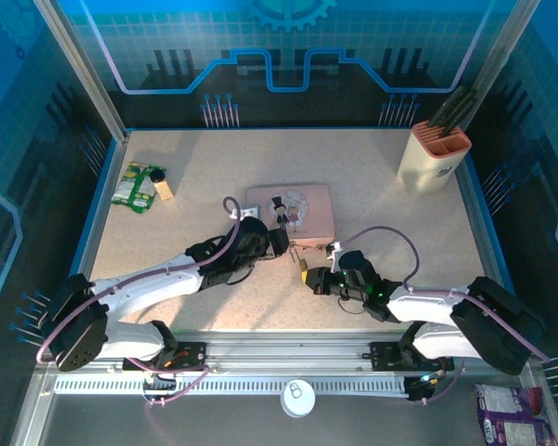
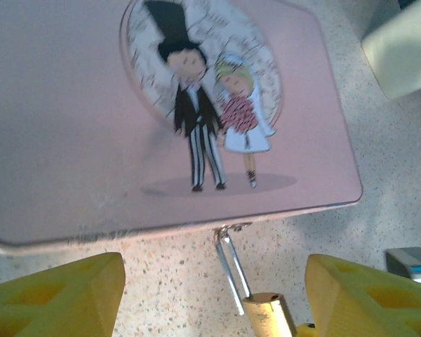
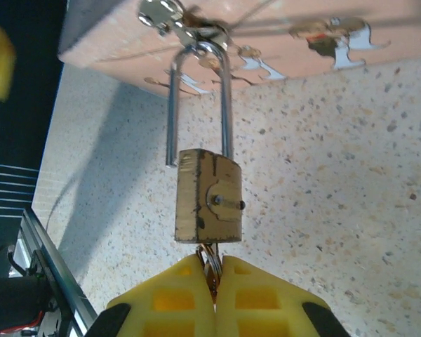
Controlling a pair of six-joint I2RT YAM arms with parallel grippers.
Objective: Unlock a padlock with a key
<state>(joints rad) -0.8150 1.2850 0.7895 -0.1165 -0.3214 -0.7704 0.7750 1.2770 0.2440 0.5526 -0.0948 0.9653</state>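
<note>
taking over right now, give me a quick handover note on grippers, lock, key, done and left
Left gripper: open, its fingers up and away from the padlock.
Right gripper: shut on the key, which sits in the padlock's bottom end.
The padlock's shackle is hooked through the pink tin's hasp.
Done: key inserted; one shackle leg looks clear of the body, so likely unlocked.
Left: confirm, then unhook the shackle.
</note>
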